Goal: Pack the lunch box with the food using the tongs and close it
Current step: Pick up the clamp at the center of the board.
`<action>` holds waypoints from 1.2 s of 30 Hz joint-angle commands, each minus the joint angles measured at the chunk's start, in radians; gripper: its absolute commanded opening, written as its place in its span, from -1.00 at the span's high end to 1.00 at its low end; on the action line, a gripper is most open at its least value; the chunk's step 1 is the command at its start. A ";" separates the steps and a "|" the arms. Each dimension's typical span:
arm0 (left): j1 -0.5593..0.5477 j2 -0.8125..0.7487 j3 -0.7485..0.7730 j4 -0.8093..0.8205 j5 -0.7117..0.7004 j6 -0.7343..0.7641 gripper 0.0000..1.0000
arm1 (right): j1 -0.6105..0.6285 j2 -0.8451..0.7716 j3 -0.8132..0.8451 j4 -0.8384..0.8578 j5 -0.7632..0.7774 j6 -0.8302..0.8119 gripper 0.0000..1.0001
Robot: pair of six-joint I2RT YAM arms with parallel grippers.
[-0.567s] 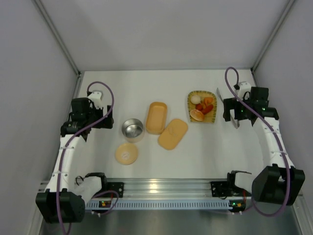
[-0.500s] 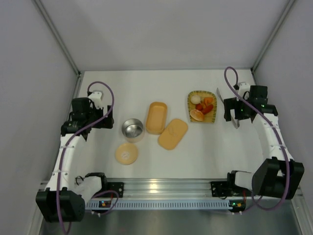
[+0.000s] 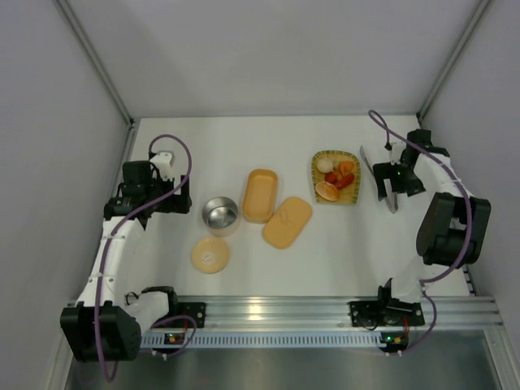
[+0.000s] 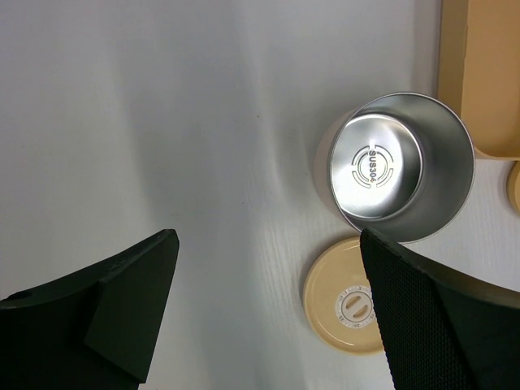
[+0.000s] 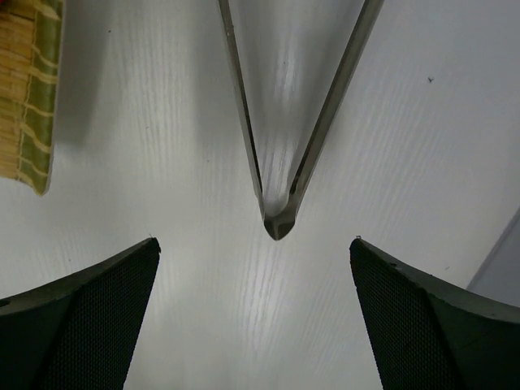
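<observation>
Right tool [image 5: 253,260] now descending toward tongs [image 5: 277,225]

The long slim silver metal tongs [image 5: 278,224] lie just before the right pincer [image 5: 254,248]; the square yellow woven tray [image 5: 24,97] lies to its left.

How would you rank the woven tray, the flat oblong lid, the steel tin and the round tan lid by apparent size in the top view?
1. woven tray
2. flat oblong lid
3. steel tin and round tan lid: they look about alike, so no ranking between them.
</observation>
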 commanded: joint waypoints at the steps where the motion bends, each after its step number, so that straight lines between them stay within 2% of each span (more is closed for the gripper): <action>1: 0.003 0.007 0.016 0.031 0.012 0.007 -0.96 | -0.011 0.091 0.075 -0.029 0.022 0.007 -0.99; 9: 0.005 0.023 0.017 0.059 -0.008 -0.009 -0.96 | -0.009 0.286 0.165 0.023 0.055 0.040 -0.98; 15: 0.005 0.046 0.016 0.080 -0.003 -0.013 -0.96 | -0.006 0.355 0.233 0.067 0.026 0.051 -0.99; 23: 0.003 0.074 0.019 0.102 -0.019 -0.018 -0.96 | -0.003 0.389 0.237 0.141 -0.046 0.057 -0.99; 31: 0.003 0.077 0.013 0.112 -0.020 -0.018 -0.96 | -0.003 0.367 0.144 0.262 -0.077 0.102 -0.98; 36: 0.003 0.080 0.011 0.117 -0.017 -0.018 -0.96 | -0.003 0.372 0.124 0.299 -0.073 0.109 -0.83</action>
